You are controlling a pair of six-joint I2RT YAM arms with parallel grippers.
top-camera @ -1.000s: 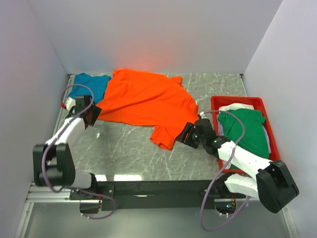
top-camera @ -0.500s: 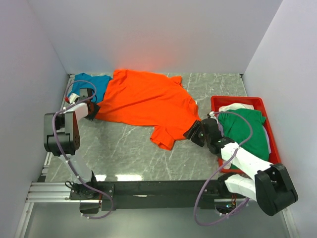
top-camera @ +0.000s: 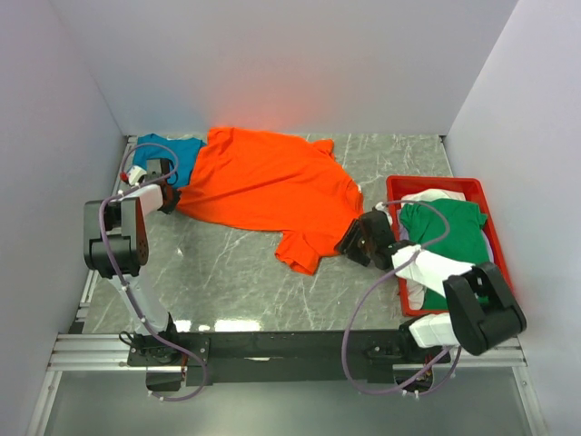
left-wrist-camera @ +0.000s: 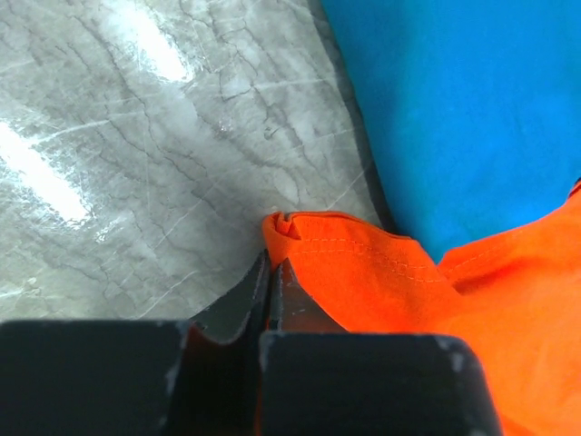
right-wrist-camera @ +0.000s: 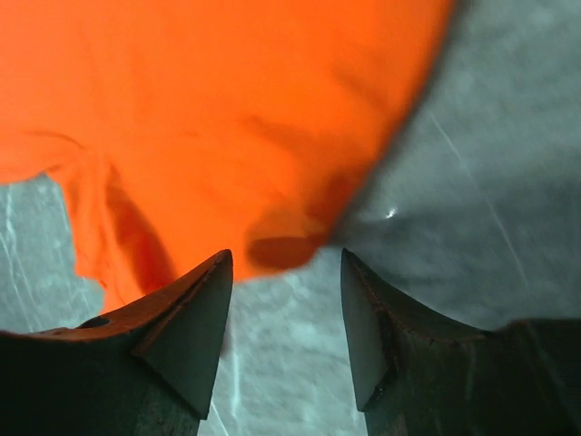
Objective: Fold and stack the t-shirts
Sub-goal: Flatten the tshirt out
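Note:
A bright orange t-shirt (top-camera: 263, 186) lies spread and crumpled across the middle of the marble table. Its left hem corner (left-wrist-camera: 281, 222) sits at the tips of my left gripper (left-wrist-camera: 270, 265), whose jaws are pressed together with a sliver of orange cloth between them. A teal blue t-shirt (top-camera: 177, 153) lies partly under the orange one at the back left. My right gripper (right-wrist-camera: 286, 259) stands open, low over the table, with the orange shirt's right edge (right-wrist-camera: 281, 245) just beyond its fingertips. Green (top-camera: 454, 236) and white (top-camera: 431, 195) t-shirts lie in the tray.
The red plastic tray (top-camera: 467, 186) stands at the right edge of the table, close behind my right arm. Grey walls close in the left, back and right sides. Bare marble (top-camera: 218, 272) shows in front of the orange shirt.
My left gripper has moved up to the orange shirt's left corner and shut there. My right gripper has shifted a little toward the shirt's right edge, and its jaws have narrowed slightly.

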